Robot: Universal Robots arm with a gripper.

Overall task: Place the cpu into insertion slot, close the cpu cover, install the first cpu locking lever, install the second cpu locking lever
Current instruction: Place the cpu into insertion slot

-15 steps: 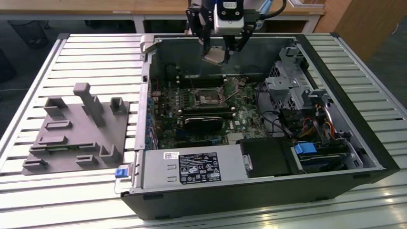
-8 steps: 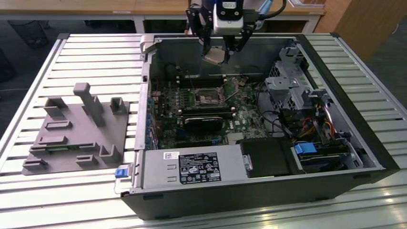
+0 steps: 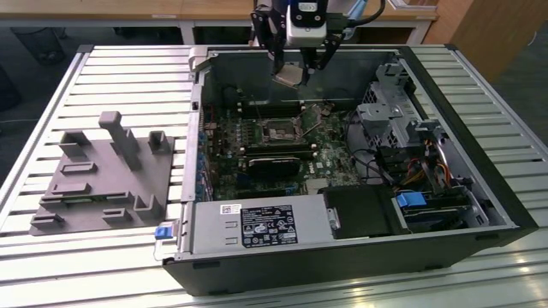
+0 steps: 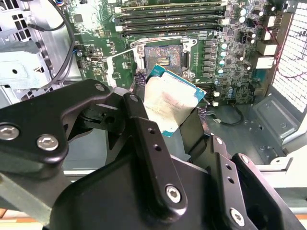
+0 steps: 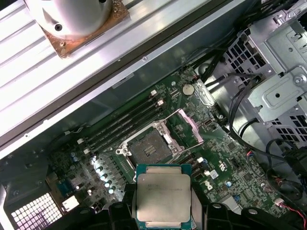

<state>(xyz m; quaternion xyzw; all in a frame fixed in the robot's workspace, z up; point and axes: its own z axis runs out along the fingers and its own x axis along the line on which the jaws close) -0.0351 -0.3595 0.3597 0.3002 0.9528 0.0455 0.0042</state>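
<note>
My gripper [image 3: 294, 72] hangs over the far side of the open computer case [image 3: 479, 212], shut on the cpu [image 3: 289, 77]. In both wrist views the cpu [image 4: 170, 103] [image 5: 163, 196] is a silver-grey square with a teal edge, clamped between two black fingers [image 4: 144, 124]. It hangs tilted, apart from the board. The insertion slot [image 3: 278, 133] [image 4: 165, 56] [image 5: 149, 146] lies open below it, dark centre showing. The cpu cover [image 5: 192, 125] [image 4: 117, 66] is swung up beside the slot.
Long memory slots [image 4: 168, 19] run beside the socket. A black card [image 3: 274, 163] sits nearer the power supply [image 3: 256, 224]. A drive cage [image 3: 394, 109] and cables [image 3: 402, 167] fill the exterior view's right. A grey fixture block [image 3: 102, 173] stands on the slatted table at the left.
</note>
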